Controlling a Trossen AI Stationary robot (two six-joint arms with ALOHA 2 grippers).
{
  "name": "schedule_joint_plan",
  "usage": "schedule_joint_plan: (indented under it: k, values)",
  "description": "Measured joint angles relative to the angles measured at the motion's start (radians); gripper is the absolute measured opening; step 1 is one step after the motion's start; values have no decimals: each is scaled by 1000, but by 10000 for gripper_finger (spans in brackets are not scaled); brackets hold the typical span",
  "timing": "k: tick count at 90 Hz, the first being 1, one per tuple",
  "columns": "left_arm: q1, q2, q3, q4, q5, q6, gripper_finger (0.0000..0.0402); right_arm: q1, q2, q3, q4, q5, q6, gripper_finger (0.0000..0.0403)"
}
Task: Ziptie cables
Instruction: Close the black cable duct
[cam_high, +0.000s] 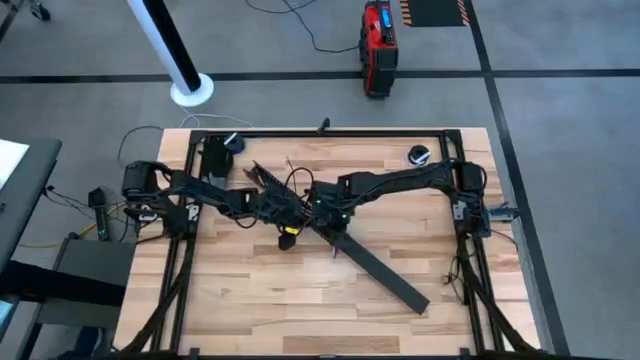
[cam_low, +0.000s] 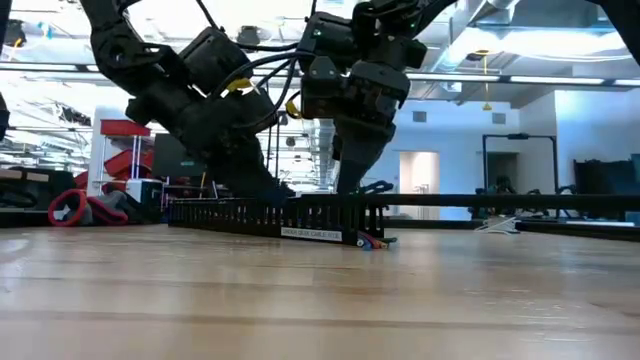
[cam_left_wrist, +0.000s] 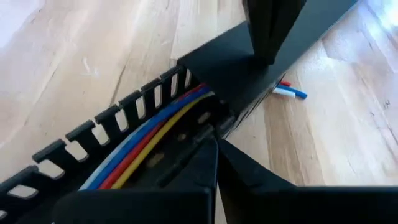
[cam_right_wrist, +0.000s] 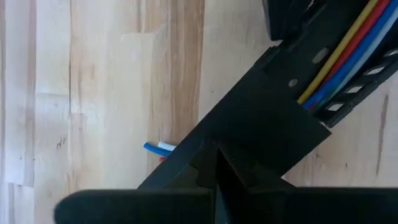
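Both arms are met at mid-desk (cam_high: 250, 300). The cables (cam_left_wrist: 146, 134), blue, red and yellow, are laid inside the black comb-slotted channel (cam_left_wrist: 93, 127), their ends seen past a flat black strip (cam_high: 385, 272) laid over it. The left pincer (cam_left_wrist: 214, 146) and right pincer (cam_right_wrist: 214, 149) are apart, each closed, tips on the strip and channel

I am looking at a counter (cam_high: 250, 290) of pale butcher-block wood, its planks showing a smooth, lightly sheened finish. The slotted channel (cam_left_wrist: 118, 134) is reading as matt black plastic, and the flat strip (cam_high: 385, 275) is showing the same dull black. The cables (cam_left_wrist: 146, 140) are looking glossy in their smooth plastic jackets. Both tools, left tool (cam_left_wrist: 214, 165) and right tool (cam_right_wrist: 214, 168), are appearing matt black.
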Motion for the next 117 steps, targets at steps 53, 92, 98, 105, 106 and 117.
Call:
schedule_joint_plan:
  k: [53, 92, 98, 105, 106, 117]
  values:
    - [-7, 77, 0, 36, 29, -37, 0, -19, 1, -1, 6, -3, -17, 0]
    - [24, 78, 0, 78, -51, -37, 0, -20, 64, 12, 2, -42, -17, 0]
    - [27, 78, 0, 82, -56, -37, 0, -25, 60, 27, -3, -43, -16, 0]
    - [33, 78, 0, 80, -55, -37, 0, -32, 61, 37, -5, -43, -22, 0]
    - [34, 78, 0, 79, -55, -37, 0, -33, 61, 38, -5, -43, -23, 0]
    - [35, 78, 0, 80, -44, -37, 0, -43, 62, 40, -5, -43, -31, 0]
